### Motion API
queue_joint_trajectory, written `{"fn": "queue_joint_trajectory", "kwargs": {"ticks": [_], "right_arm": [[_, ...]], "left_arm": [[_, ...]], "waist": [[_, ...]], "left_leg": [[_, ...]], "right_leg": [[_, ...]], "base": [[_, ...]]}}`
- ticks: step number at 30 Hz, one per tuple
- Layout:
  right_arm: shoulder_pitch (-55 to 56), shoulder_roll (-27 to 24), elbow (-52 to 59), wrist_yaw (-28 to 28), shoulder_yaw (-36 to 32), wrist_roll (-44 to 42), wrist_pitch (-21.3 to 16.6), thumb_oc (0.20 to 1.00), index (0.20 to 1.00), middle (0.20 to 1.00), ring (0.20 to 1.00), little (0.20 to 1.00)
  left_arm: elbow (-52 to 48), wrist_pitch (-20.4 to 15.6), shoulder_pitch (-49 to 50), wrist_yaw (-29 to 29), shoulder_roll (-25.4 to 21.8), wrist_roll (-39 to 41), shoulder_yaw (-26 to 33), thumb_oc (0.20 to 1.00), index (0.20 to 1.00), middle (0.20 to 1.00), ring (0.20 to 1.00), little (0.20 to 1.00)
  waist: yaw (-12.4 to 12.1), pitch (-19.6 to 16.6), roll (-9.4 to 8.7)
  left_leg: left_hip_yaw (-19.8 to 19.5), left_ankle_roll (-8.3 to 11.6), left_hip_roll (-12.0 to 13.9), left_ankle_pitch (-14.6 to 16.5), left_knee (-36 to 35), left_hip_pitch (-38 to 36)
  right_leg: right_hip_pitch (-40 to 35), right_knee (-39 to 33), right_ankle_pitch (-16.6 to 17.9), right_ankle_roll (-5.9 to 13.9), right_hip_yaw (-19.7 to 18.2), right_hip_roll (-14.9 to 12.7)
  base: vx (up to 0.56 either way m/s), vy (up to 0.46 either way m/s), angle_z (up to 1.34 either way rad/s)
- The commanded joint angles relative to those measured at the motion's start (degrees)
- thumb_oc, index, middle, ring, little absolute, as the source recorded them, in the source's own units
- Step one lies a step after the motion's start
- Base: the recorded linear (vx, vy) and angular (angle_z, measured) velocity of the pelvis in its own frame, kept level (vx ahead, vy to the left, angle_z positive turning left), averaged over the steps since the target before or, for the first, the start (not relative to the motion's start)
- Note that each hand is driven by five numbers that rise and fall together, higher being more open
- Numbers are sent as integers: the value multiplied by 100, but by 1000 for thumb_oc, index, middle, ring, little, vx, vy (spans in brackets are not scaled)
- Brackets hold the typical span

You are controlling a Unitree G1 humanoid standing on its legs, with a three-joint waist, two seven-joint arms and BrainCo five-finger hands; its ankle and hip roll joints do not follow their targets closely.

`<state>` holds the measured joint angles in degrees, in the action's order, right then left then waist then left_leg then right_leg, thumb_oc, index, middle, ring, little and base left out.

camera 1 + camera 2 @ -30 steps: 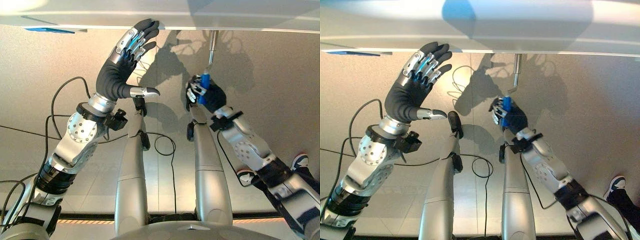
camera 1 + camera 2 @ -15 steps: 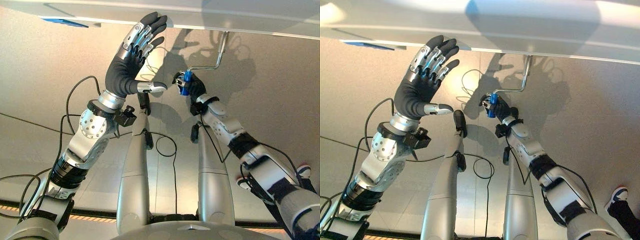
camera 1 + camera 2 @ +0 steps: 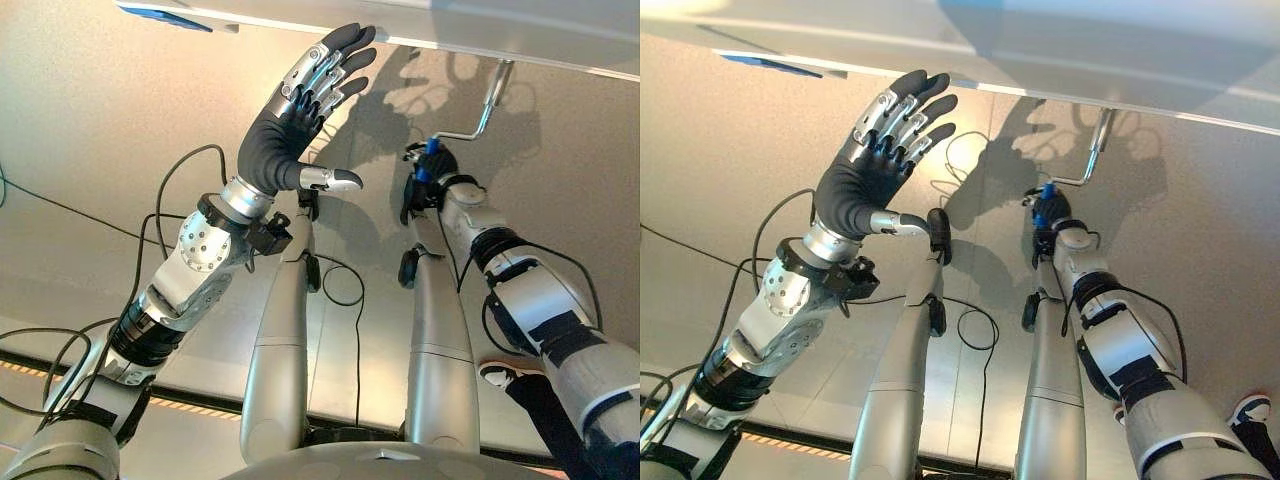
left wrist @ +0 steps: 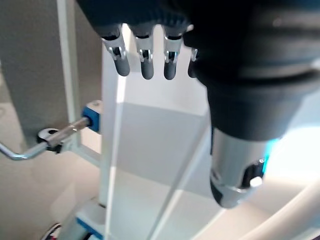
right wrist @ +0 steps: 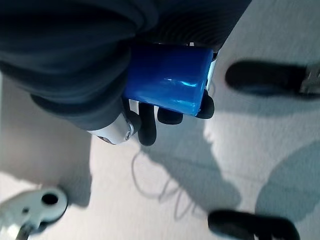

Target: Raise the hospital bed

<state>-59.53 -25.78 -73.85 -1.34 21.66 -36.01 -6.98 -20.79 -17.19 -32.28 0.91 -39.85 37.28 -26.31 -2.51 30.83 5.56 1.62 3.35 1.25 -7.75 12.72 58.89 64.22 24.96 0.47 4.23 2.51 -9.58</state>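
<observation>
1. hospital bed [image 3: 520, 30]: its pale frame edge runs along the far side of the scene, above both hands; probably heavy, so it rises only through the crank.
2. left hand [image 3: 300, 115]: fingers spread and straight, raised near the bed edge, holding nothing.
3. crank [image 3: 470, 128]: a bent steel rod hanging under the bed, stiff and likely slick; best taken by its grip.
4. right hand [image 3: 425, 180]: fingers curled round the blue handle grip [image 5: 167, 75].
5. hard to make out: the crank's joint into the bed.
</observation>
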Motion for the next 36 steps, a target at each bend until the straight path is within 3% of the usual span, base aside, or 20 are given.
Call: {"fn": "queue_joint_trajectory", "kwargs": {"ticks": [1,9,18,20,21,22,23,27,32,36], "right_arm": [[45,-914,-163,-193,-225,-111,-14,200,200,200,200,200],[796,-1413,-88,-456,-1134,-877,-292,200,200,200,200,200],[1543,-1529,515,-768,-1847,-1336,-744,200,200,200,200,200],[1917,-1426,1516,-999,-2111,-1302,-1110,200,200,200,200,200],[1978,-1397,1598,-1052,-2139,-1265,-1098,200,200,200,200,200],[2423,-1212,2975,-1221,-2247,-1010,-1479,200,200,200,200,200],[2767,-1049,3670,-1314,-2468,-916,-1626,200,200,200,200,200],[3493,-596,5620,-1422,-3034,-520,-2151,200,200,200,200,200],[4030,-147,7433,-1242,-3305,-310,-2401,200,200,200,200,200],[4201,-127,8094,-824,-3052,-500,-2349,200,200,200,200,200]], "left_arm": [[-561,-285,76,211,-140,8,90,1000,1000,1000,1000,1000],[-562,-333,151,273,-301,96,143,1000,1000,1000,1000,1000],[-579,-370,371,181,-352,48,437,1000,1000,1000,1000,1000],[-597,-376,487,106,-309,-22,659,1000,1000,1000,1000,1000],[-611,-369,506,107,-316,-24,660,1000,1000,1000,1000,1000],[-627,-385,610,44,-234,-78,883,1000,1000,1000,1000,1000],[-631,-373,680,25,-205,-108,952,1000,1000,1000,1000,1000],[-599,-398,879,-69,-115,-299,1285,1000,1000,1000,1000,1000],[-828,-395,1235,-81,-165,-305,1715,1000,1000,1000,1000,1000],[-979,-377,1352,-41,-197,-207,1887,1000,1000,1000,1000,1000]], "waist": [[250,-103,370],[381,-103,358],[548,-103,269],[637,-103,212],[635,-103,201],[726,-103,134],[773,-103,85],[906,-103,0],[1014,-103,-129],[1052,-103,-201]], "left_leg": [[146,-36,-52,806,788,-103],[193,-37,-49,837,813,-140],[214,-23,-49,849,789,-213],[227,-28,-37,843,770,-196],[229,-29,-39,841,770,-207],[235,-30,-31,829,755,-174],[240,-34,-31,824,760,-184],[222,-45,-24,827,753,-160],[230,-51,-6,837,757,-153],[241,-50,9,818,748,-144]], "right_leg": [[-281,-399,289,505,41,33],[-235,-349,261,510,-34,43],[-285,-373,253,503,-74,82],[-265,-395,269,509,-86,104],[-274,-393,269,510,-89,102],[-247,-426,293,516,-104,128],[-253,-412,291,517,-108,124],[-220,-381,276,517,-130,143],[-235,-409,305,530,-137,148],[-245,-435,331,530,-127,158]], "base": [[2,1,4],[1,-1,1],[0,0,0],[0,0,0],[0,0,0],[-9,-13,-5],[-5,-10,-7],[0,-3,-3],[-2,1,-1],[0,0,0]]}}
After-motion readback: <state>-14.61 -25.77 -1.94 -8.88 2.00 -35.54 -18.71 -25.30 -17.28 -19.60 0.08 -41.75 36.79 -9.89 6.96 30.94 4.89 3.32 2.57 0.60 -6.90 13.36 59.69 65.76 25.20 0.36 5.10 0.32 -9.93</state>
